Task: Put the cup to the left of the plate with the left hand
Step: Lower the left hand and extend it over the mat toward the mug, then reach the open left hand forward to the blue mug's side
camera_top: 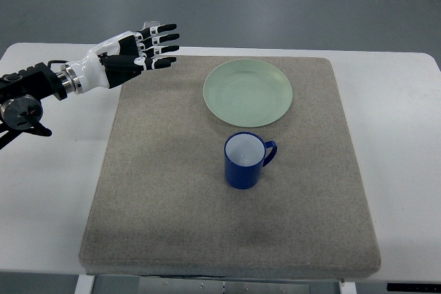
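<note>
A blue cup [244, 160] with a white inside stands upright on the grey mat [165, 191], its handle pointing right. Just behind it lies a pale green plate [248, 92], empty. My left hand [153, 47] hovers over the mat's far left corner, fingers stretched out toward the right and holding nothing. It is well left of the plate and far up-left of the cup. The right arm does not show.
The mat lies on a white table [400, 122]. Bare mat stretches left of the plate and the cup. Grey floor shows beyond the table's far edge.
</note>
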Action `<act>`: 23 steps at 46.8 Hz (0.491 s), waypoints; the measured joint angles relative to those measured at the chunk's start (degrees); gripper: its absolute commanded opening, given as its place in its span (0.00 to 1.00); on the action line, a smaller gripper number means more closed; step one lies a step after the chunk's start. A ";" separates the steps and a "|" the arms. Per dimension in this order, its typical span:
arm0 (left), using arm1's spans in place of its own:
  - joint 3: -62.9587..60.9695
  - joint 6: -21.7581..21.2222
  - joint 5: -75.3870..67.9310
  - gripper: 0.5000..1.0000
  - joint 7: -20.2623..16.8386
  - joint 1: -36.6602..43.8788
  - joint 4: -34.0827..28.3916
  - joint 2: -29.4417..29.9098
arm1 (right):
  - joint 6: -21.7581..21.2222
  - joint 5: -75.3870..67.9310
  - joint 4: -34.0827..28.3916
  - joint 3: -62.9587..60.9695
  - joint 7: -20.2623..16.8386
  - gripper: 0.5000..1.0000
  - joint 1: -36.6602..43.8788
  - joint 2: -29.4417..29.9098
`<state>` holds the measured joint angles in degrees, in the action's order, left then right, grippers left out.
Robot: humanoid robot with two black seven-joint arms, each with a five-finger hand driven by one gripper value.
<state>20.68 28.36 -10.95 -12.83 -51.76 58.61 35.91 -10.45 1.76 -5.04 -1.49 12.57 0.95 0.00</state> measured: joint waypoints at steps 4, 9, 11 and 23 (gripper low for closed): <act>0.02 2.98 -3.56 0.99 -0.01 0.52 1.04 0.99 | 0.00 0.00 0.00 0.00 0.00 0.86 -0.02 0.00; 0.06 6.00 -6.41 1.00 -0.07 1.08 1.63 1.83 | 0.00 0.00 0.00 0.00 0.00 0.86 0.01 0.00; 0.06 6.51 -7.58 0.99 -0.08 1.16 1.70 2.01 | 0.00 0.00 0.00 0.00 0.00 0.86 0.01 0.00; 0.14 6.66 -15.47 1.00 -0.12 1.31 1.73 2.49 | -0.01 0.00 0.01 0.00 0.00 0.86 0.00 0.00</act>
<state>20.81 35.02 -26.42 -12.95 -50.45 60.33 38.40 -10.46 1.76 -5.03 -1.49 12.57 0.96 0.00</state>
